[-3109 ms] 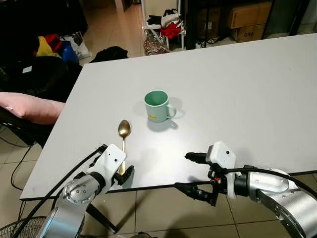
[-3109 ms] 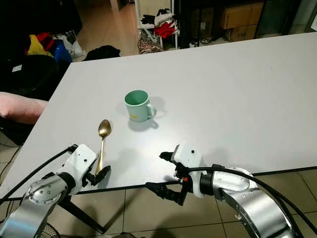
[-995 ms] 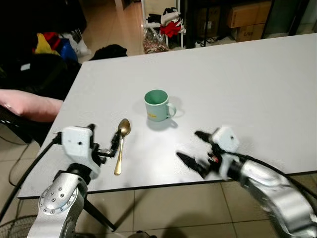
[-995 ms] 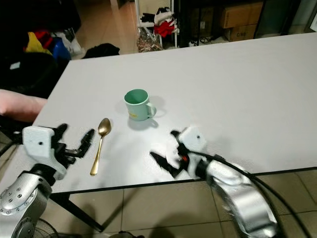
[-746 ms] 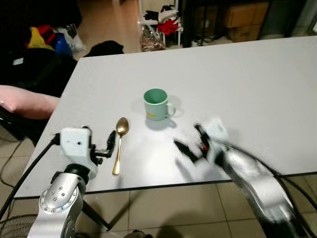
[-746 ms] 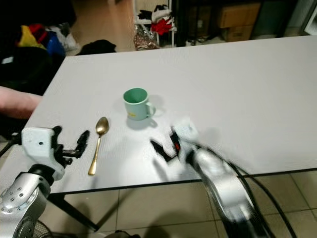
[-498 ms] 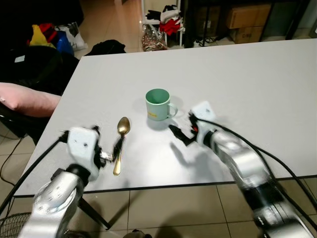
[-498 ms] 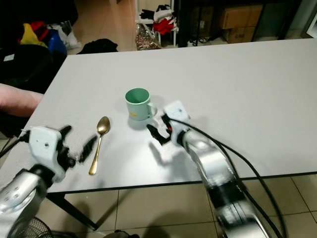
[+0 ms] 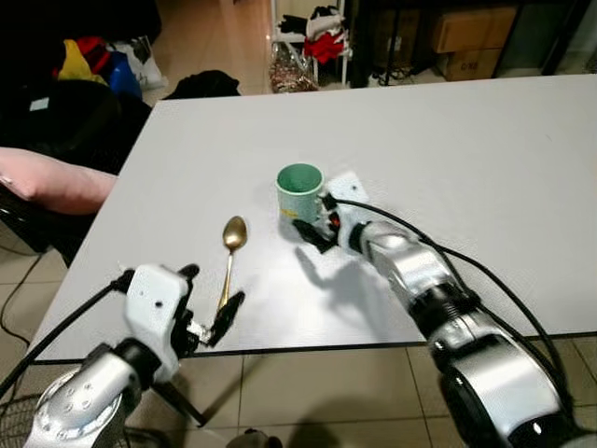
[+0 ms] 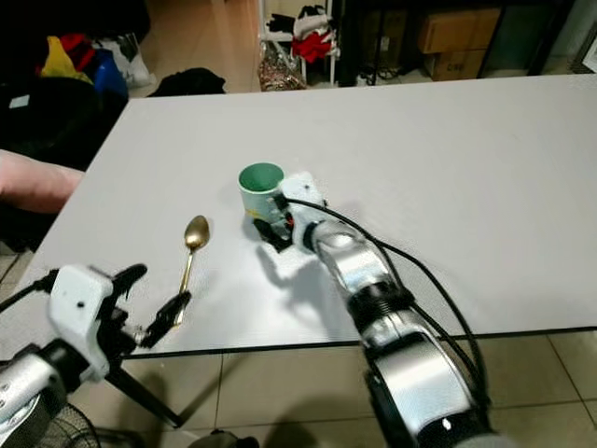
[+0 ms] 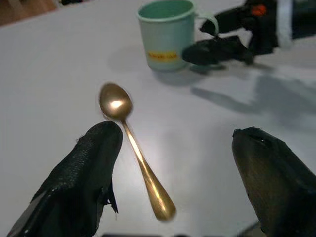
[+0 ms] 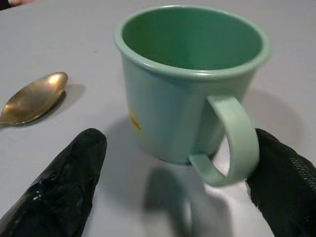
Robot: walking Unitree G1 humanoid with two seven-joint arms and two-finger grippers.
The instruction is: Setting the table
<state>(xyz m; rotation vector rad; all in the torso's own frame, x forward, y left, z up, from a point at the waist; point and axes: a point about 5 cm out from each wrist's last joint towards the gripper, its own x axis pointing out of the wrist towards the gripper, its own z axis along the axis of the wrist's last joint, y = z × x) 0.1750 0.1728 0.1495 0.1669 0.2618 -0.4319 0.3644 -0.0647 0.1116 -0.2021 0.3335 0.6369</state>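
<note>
Reaching forward, right gripper (image 12: 173, 192) now has open fingers (image 12: 59, 190) flanking the mug (image 9: 299, 190)'s handle; left gripper (image 11: 173, 182), fingers spread, hangs over the spoon (image 9: 229, 258) at the bench (image 9: 485, 159) edge.

Upright green mug (image 9: 299, 190) near flat gold spoon (image 9: 229, 257).

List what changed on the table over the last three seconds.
The right gripper reached forward from the table's near edge to the green mug, fingers open either side of its handle. The left gripper rose above the gold spoon, open. Mug and spoon stayed put.
</note>
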